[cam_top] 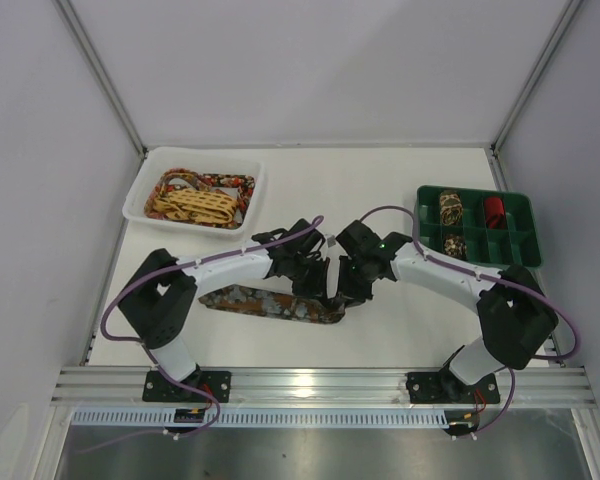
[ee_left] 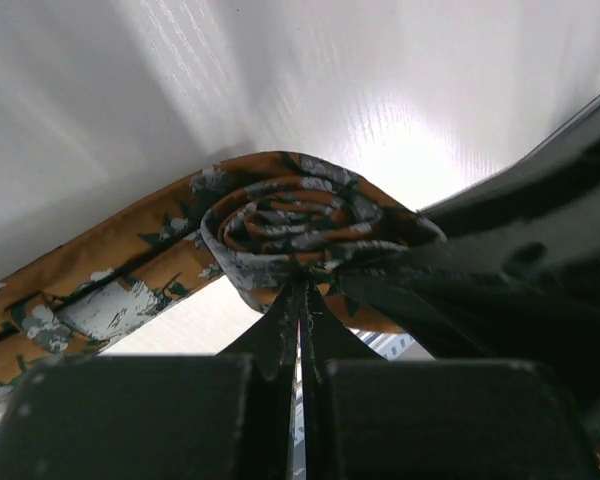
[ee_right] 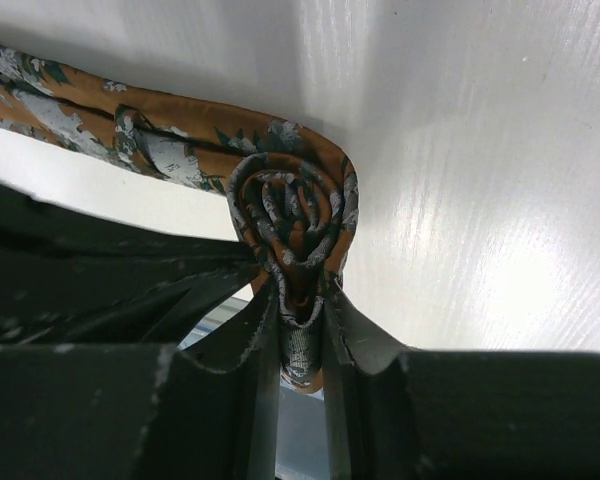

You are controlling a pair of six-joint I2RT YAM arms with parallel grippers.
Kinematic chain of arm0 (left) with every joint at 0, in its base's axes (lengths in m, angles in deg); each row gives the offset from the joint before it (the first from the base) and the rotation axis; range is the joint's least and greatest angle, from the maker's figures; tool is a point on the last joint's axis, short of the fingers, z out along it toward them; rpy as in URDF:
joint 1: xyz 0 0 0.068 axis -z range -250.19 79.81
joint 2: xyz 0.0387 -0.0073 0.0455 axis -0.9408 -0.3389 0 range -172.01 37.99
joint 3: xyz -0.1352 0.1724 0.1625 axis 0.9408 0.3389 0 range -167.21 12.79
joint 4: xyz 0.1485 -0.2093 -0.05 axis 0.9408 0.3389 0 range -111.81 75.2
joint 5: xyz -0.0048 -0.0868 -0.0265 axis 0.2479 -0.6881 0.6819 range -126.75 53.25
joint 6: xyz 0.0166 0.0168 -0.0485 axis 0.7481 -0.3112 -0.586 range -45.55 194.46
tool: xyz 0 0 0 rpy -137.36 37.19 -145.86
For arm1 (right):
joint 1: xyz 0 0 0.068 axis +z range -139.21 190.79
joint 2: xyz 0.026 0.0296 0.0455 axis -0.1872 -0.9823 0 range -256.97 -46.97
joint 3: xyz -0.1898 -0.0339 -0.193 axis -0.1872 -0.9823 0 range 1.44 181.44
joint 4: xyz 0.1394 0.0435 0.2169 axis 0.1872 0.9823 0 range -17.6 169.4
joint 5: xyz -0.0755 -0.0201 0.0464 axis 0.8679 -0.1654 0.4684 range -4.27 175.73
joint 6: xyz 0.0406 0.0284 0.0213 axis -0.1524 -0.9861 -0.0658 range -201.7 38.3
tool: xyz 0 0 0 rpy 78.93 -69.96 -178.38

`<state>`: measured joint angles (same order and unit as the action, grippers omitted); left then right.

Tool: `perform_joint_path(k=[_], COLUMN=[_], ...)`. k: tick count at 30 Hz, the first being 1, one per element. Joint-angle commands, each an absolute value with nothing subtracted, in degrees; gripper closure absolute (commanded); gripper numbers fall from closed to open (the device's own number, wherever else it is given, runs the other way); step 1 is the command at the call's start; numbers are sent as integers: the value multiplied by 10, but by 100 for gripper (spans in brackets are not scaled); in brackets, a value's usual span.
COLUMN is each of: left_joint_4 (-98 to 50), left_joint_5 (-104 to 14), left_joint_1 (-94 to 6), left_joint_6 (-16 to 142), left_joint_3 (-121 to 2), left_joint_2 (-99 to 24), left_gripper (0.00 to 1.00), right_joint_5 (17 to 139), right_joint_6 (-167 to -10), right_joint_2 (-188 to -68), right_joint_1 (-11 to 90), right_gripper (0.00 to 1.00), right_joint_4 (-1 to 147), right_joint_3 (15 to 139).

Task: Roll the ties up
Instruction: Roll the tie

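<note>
A dark brown and orange mottled tie (cam_top: 265,302) lies as a flat strip on the white table, and its right end is rolled into a small coil (ee_left: 295,225). The coil also shows in the right wrist view (ee_right: 295,205). My left gripper (cam_top: 320,285) has its jaws shut, with the tips pinching the coil's lower rim (ee_left: 300,285). My right gripper (cam_top: 348,288) faces it from the right and is shut on the coil's fabric (ee_right: 300,300), with cloth showing between its fingers. The two grippers nearly touch.
A white tray (cam_top: 140,195) at the back left holds a yellow lattice tie (cam_top: 195,205) and a red-floral tie (cam_top: 235,185). A green divided box (cam_top: 515,215) at the back right holds two mottled rolls (cam_top: 451,208) and a red roll (cam_top: 493,210).
</note>
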<state>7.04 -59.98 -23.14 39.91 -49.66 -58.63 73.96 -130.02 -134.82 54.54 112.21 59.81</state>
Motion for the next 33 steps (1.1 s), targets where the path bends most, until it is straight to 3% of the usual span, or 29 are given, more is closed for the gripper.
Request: perform_joint_path(k=[1, 9, 14, 19, 23, 33], left_joint_4=[42, 59, 74, 90, 64, 50], left_joint_5=[-625, -605, -579, -542, -542, -520], left_joint_1=[-233, -233, -233, -241, -256, -262], left_joint_6=[394, 401, 405, 397, 382, 372], left_joint_3=[-499, -491, -490, -482, -450, -424], left_joint_2=[-601, -623, -631, -630, -607, -572], left_gripper=[100, 100, 100, 100, 100, 100], right_joint_5=[763, 779, 762, 762, 763, 767], right_joint_6=[-1318, -1308, -1317, -1324, -1349, -1377], right_joint_2=[-1340, -1397, -1444, -1469, -1452, -1438], right_joint_1=[552, 582, 602, 616, 626, 636], right_gripper=[100, 100, 84, 81, 66, 63], right_joint_4=[1147, 1180, 1173, 1157, 1119, 1033], right_joint_3=[631, 718, 741, 747, 715, 664])
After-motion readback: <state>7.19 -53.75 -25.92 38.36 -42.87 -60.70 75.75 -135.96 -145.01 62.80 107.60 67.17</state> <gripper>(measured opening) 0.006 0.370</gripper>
